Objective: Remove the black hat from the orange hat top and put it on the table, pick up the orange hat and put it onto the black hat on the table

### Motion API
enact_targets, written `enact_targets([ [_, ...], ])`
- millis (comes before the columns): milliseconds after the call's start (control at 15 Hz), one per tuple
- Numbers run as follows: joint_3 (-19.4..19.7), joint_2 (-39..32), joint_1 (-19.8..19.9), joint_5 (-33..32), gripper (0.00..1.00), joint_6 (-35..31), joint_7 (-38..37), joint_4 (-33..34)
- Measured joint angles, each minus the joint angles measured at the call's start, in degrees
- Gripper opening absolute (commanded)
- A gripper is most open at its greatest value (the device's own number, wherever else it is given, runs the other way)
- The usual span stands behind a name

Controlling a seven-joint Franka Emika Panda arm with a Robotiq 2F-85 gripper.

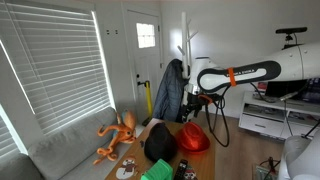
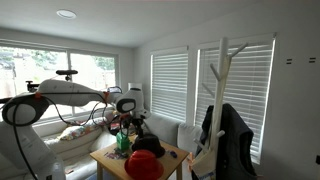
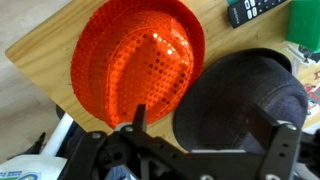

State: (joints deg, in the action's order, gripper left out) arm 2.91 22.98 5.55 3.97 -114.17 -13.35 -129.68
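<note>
The orange sequined hat (image 3: 135, 65) lies on the wooden table (image 3: 40, 55), with the black hat (image 3: 240, 95) right beside it; their brims touch. In both exterior views the orange hat (image 1: 194, 138) (image 2: 144, 166) and the black hat (image 1: 159, 146) (image 2: 150, 146) sit side by side on the table. My gripper (image 3: 210, 125) is open and empty and hovers above the black hat's near brim, one finger over the gap between the two hats. It also shows above the hats in both exterior views (image 1: 190, 102) (image 2: 125, 120).
A remote (image 3: 252, 9) and a green object (image 3: 304, 20) lie on the table beside the hats. An orange octopus plush (image 1: 116, 136) sits on the sofa. A coat rack with a dark jacket (image 1: 172, 90) stands behind the table.
</note>
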Motion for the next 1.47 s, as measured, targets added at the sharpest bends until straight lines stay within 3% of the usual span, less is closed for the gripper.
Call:
enact_targets([
  [267, 4.1, 0.0, 0.0, 0.1, 1.00, -0.1, 14.9, -1.4],
  [600, 8.6, 0.0, 0.3, 0.1, 1.00, -0.2, 25.5, -3.9],
  [1200, 10.7, -0.8, 2.3, 0.0, 1.00, -2.2, 27.8, -7.5],
  [1400, 10.7, -1.4, 2.9, 0.0, 0.85, -4.2, 27.1, -8.4],
  [1467, 10.7, -1.6, 2.9, 0.0, 0.92, -4.9, 26.7, -8.5],
])
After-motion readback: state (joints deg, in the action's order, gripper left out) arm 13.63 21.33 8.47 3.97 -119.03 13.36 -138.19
